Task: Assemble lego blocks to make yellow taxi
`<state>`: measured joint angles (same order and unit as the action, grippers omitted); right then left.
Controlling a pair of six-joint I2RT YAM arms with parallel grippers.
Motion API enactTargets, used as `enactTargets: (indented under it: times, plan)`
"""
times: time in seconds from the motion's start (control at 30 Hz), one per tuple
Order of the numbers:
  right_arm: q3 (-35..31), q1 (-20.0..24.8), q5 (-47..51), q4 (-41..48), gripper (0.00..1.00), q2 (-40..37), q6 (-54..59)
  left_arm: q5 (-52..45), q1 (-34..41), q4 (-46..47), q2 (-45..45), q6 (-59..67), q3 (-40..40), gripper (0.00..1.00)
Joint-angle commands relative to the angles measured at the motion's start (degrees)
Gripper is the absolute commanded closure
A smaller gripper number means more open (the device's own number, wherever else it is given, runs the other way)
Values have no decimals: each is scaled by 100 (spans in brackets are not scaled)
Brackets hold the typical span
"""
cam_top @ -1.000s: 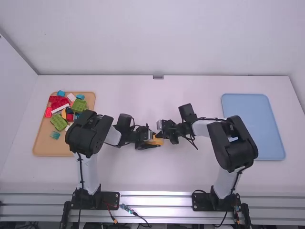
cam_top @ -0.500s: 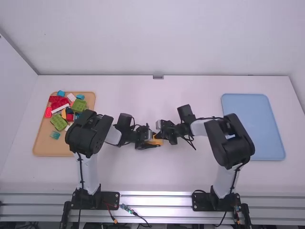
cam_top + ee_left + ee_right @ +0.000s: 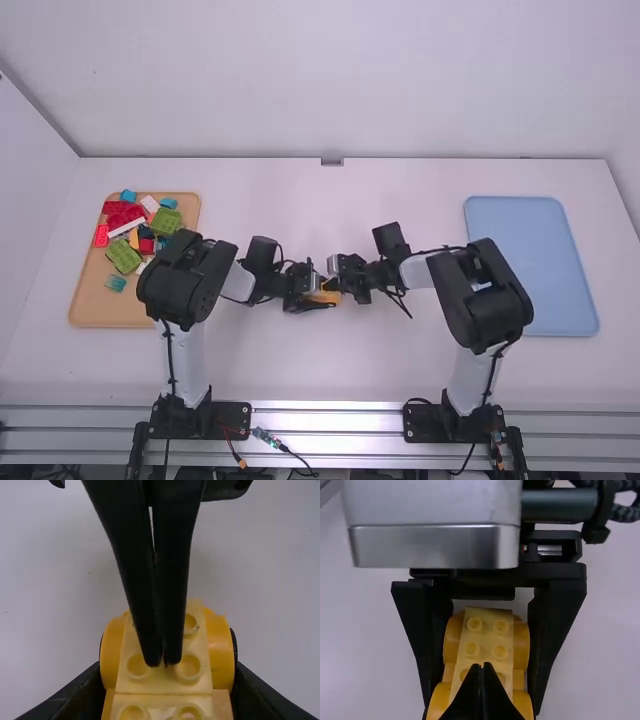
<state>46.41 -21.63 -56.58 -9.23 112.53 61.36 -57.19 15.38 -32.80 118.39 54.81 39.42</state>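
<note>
In the high view my left gripper [image 3: 316, 298] and my right gripper [image 3: 334, 279] meet at a small yellow block car [image 3: 328, 297] on the middle of the table. The left gripper [image 3: 167, 675] is shut on the car's two sides in the left wrist view, where a pale yellow studded block [image 3: 162, 680] runs along the top of the car. Pressed together, the right gripper's [image 3: 482, 666] fingertips rest at the studs of the yellow car [image 3: 486, 647], between the left gripper's fingers. Nothing is held between them. They hide some of the studs.
A tan tray [image 3: 101, 312] at the left carries several red, green, blue and white blocks, partly behind the left arm. A pale blue tray [image 3: 563, 262] lies at the right, overlapped by the right arm's elbow.
The right arm's elbow and wrist have shifted a little to the left, its gripper staying by the car. The left arm and the car have kept still.
</note>
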Motion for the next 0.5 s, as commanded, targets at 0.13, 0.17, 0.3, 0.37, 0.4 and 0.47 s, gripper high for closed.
enactTargets:
  times: [0.13,0.17,0.3,0.37,0.4,0.47]
  plan:
    - [-767,-205,337,-619,100,243,-61,262,48,-310,94,7,-96,73]
    - [-798,-219,295,-769,100,232,-188,264,48,-315,94,11,-107,73]
    - [-800,-205,262,-1091,100,-6,-566,262,48,-262,94,9,-114,73]
    - [-750,-197,273,-984,100,-196,-603,270,48,-267,94,9,-118,73]
    - [-686,-155,278,-809,100,-395,-586,266,48,-262,94,9,-120,73]
    - [-597,-72,313,-511,100,-666,-590,303,48,-254,94,2,-107,73]
